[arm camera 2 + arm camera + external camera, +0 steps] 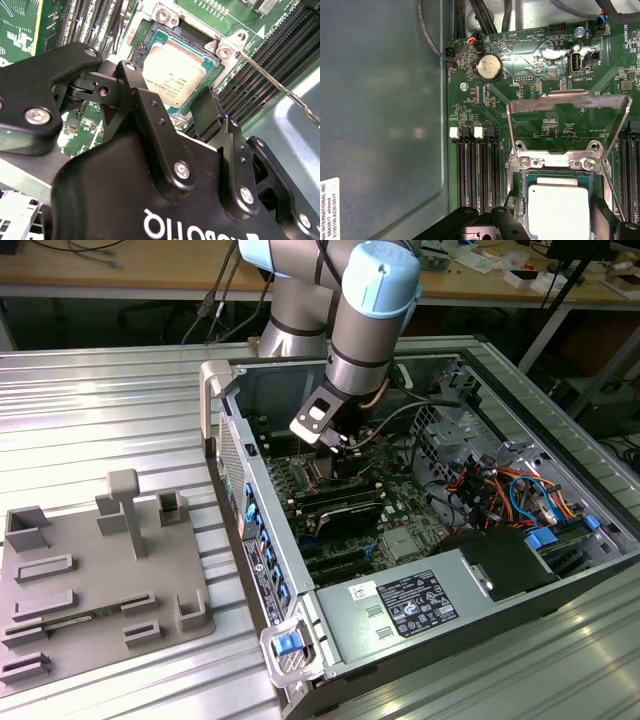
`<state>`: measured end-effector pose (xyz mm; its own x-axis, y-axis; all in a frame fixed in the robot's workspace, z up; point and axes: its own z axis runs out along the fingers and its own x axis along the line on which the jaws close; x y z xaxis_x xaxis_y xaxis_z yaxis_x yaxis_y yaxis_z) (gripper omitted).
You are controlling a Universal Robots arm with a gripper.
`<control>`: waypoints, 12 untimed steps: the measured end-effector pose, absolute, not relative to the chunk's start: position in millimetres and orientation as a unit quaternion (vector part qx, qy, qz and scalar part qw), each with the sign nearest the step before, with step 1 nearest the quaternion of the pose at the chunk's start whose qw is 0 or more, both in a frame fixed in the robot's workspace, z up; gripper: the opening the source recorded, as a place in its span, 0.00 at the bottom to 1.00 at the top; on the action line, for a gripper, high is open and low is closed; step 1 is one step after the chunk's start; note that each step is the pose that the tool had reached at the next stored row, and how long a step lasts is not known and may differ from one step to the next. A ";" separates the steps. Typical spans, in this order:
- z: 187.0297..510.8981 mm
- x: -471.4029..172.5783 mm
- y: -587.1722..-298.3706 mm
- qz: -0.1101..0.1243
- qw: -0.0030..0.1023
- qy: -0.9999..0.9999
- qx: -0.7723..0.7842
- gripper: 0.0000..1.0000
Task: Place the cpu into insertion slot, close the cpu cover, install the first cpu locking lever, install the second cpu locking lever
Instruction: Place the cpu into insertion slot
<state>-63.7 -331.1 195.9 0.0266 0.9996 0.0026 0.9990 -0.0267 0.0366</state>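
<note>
Silvery-grey metal on top, the cpu [559, 212] lies flat inside the insertion slot [552, 161], the cpu cover [570, 96] stands raised at the hinge edge of this slot, and the gripper [167, 82] hangs just above the slot, its fingers spread apart and holding nothing.

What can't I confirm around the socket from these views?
Second wrist view: the end effector hides part of the cpu and insertion slot; full seating unconfirmed.
Same view: the locking lever runs off the picture's edge.
First wrist view: the picture's edge cuts off part of the cpu; the cpu cover stands open.
Exterior view: the arm overhangs the insertion slot.
</note>
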 end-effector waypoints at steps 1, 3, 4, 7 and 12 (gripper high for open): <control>195.9 -63.7 -331.2 0.014 0.012 0.698 0.716 0.63; 195.9 -63.7 -331.3 0.014 0.012 0.697 0.716 0.63; 195.8 -63.6 -331.8 0.014 0.012 0.698 0.716 0.63; 195.9 -63.6 -332.4 0.014 0.012 0.697 0.716 0.63; 195.6 -63.6 -332.6 0.014 0.012 0.697 0.716 0.63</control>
